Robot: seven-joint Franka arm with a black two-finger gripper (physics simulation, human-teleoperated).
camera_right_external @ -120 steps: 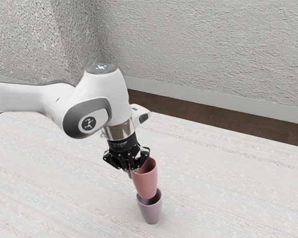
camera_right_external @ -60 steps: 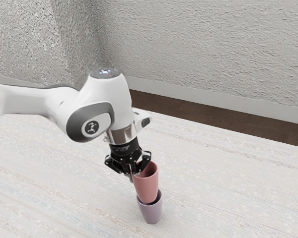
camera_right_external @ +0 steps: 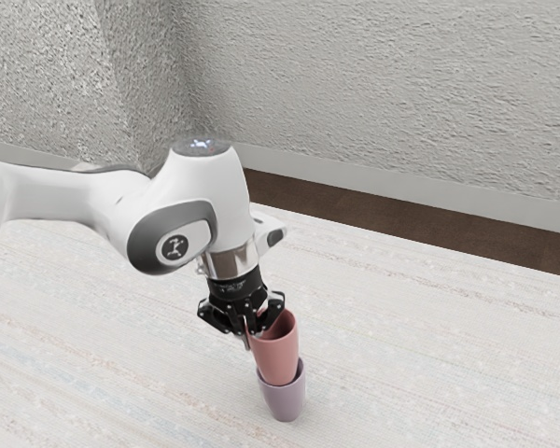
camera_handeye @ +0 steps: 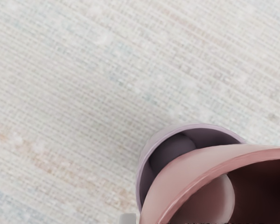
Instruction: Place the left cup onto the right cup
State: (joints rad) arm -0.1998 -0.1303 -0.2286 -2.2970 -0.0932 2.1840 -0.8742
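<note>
— Which step was judged to be in hand?

— The placing itself. The pink cup (camera_right_external: 276,353) was seen with its base lowered into the mouth of the purple cup (camera_right_external: 283,399), which stood upright on the surface (camera_right_external: 448,355). The pink cup appeared slightly tilted in it.

— How was the gripper found?

— The gripper (camera_right_external: 248,327) was clenched on the pink cup's rim, one finger inside the wall and one outside, just above the purple cup on the side toward the arm.

— Was the seating borne out by the wrist view?

— Only partly. A crescent of the purple cup's interior was left uncovered beside the pink cup's wall. The nesting was therefore judged off-centre and perhaps not fully settled.

— What was called for next?

— A slight straightening or lowering, it was judged. After that the fingers were to be parted and the hand drawn straight up from the purple cup, so that the pink cup would not be dragged or tipped out.
</note>
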